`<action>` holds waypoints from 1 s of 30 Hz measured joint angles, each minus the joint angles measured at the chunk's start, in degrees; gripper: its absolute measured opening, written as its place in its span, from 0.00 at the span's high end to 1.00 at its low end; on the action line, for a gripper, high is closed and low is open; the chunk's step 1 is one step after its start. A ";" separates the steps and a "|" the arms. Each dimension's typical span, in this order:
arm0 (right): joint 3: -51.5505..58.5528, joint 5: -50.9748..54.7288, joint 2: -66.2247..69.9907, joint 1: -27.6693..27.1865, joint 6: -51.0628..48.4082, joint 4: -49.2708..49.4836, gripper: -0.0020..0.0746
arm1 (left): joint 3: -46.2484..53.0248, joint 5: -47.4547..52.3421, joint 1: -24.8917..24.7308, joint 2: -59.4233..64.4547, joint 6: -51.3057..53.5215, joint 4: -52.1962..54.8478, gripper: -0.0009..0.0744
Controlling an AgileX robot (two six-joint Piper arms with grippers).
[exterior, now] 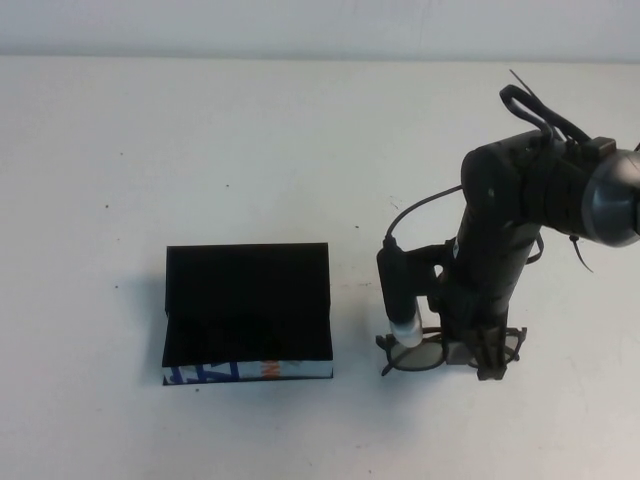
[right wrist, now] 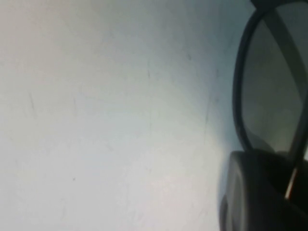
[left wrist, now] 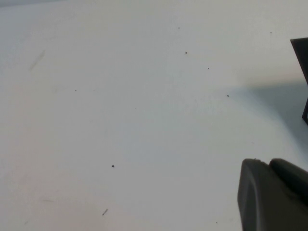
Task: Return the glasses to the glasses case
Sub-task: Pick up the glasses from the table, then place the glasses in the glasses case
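Your right claw (exterior: 478, 352) sits low on the worktop (exterior: 300, 130) at the glasses (exterior: 450, 348), right of the glasses case (exterior: 248, 313); from above its fingers are lost among the frame and the arm's own bulk, so you cannot tell how wide they stand; the right wrist view shows a dark lens rim (right wrist: 269, 82) pressed close to the claw's body, which puts the frame between the fingers. The step in hand looks like the pick-up: the glasses are held in your right claw, just off the worktop, apart from the case and near its right side. The case stands with its hinged lid tipped back, black lining exposed, printed front wall facing you; nothing lies inside it. Your left claw (left wrist: 274, 195) hangs over bare worktop on the far side of the case, only a sliver of it visible, fingertips closed, a corner of the case at the view's edge. Next you need a clean lift, a carry leftward over the case and a level lowering so the frame fits within the walls.
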 joint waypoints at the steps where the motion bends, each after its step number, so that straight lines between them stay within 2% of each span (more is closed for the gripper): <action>1: 0.00 0.44 -0.13 0.12 0.11 0.00 0.89 | 0.00 0.00 0.00 0.00 0.00 0.00 0.99; 7: -0.96 3.82 -3.63 2.57 4.84 0.10 0.89 | 0.00 0.00 0.00 0.00 0.00 0.00 0.99; 13: -11.69 8.50 -4.08 9.06 8.91 1.82 0.89 | 0.00 0.00 0.00 0.00 0.00 0.00 0.99; 21: -24.80 9.34 3.96 16.98 11.88 1.91 0.89 | 0.00 0.00 0.00 0.00 0.00 0.00 0.99; 30: -34.29 9.46 13.47 20.64 13.53 2.39 0.89 | 0.00 0.00 0.00 0.00 0.00 0.00 0.99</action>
